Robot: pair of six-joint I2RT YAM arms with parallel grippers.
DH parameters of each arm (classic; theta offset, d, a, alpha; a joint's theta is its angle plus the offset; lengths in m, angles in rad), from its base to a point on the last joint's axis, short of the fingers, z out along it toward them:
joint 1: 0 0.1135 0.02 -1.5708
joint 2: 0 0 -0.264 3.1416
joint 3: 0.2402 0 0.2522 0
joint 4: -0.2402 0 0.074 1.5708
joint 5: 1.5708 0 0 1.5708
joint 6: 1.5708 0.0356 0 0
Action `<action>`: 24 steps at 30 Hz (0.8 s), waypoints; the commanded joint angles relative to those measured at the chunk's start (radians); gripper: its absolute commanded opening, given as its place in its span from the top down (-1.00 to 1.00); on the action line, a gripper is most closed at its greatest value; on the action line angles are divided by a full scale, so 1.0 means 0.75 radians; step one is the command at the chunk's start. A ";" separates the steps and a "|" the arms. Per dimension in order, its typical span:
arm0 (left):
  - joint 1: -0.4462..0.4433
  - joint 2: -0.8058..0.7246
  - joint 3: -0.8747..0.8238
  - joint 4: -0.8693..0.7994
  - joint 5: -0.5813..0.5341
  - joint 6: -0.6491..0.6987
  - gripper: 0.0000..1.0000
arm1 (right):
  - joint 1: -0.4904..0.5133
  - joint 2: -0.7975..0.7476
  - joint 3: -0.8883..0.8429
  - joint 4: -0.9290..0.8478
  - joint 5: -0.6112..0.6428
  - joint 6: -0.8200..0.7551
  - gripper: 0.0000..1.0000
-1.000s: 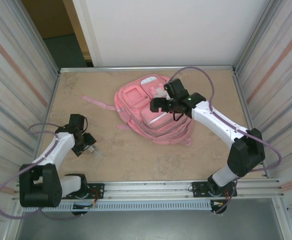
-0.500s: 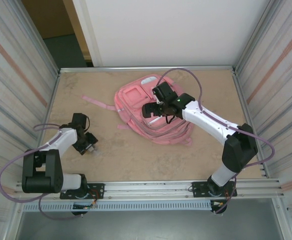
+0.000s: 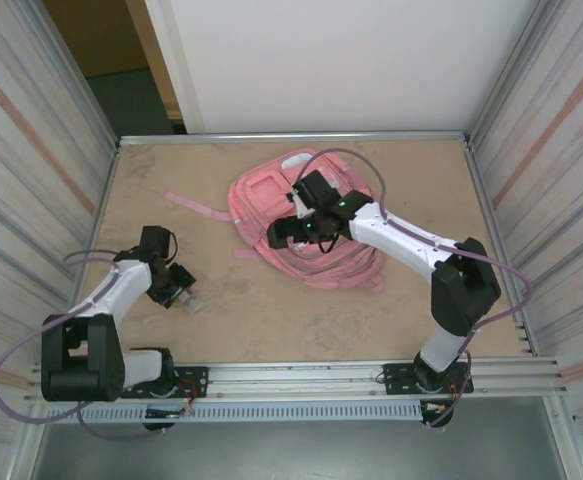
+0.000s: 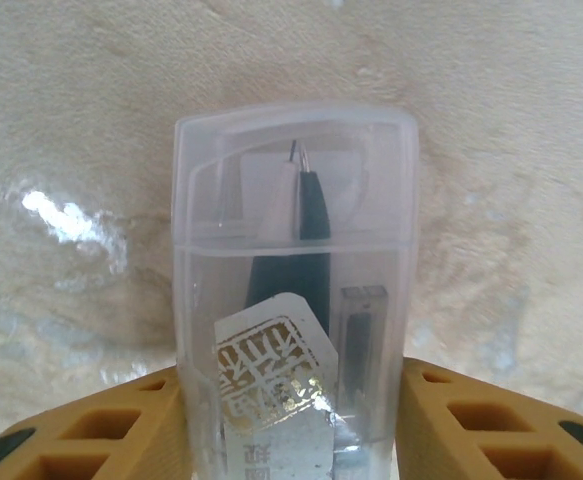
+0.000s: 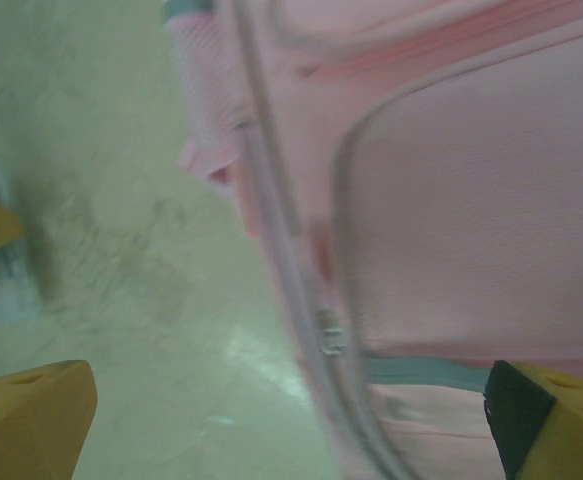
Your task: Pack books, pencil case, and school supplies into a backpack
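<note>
Left claw (image 3: 179, 290) grasps clear supplies case (image 4: 296, 230) on bench (image 3: 271, 320), pads against both sides; squeeze gently, lift level. Right claw (image 3: 291, 233) spread wide over pink backpack (image 3: 261, 193) mid-bench; should hold its opening.

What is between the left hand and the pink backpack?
Just bare table between the left hand and the backpack, in the top view.

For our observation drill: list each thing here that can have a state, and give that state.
backpack: lying flat, front up
clear plastic case: lid shut, on table
left gripper: shut on clear plastic case
right gripper: open, empty, over backpack
</note>
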 commanded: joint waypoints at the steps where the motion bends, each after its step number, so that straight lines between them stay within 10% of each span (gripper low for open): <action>1: -0.002 -0.094 0.052 -0.078 0.105 -0.048 0.03 | 0.094 0.079 0.056 0.069 -0.251 -0.039 -0.98; 9: -0.051 -0.171 0.025 0.068 0.404 -0.235 0.03 | 0.187 0.278 0.084 0.292 -0.572 0.123 -0.97; 24: -0.086 -0.211 -0.035 0.263 0.597 -0.478 0.04 | 0.166 0.462 0.115 0.585 -0.926 0.450 -0.34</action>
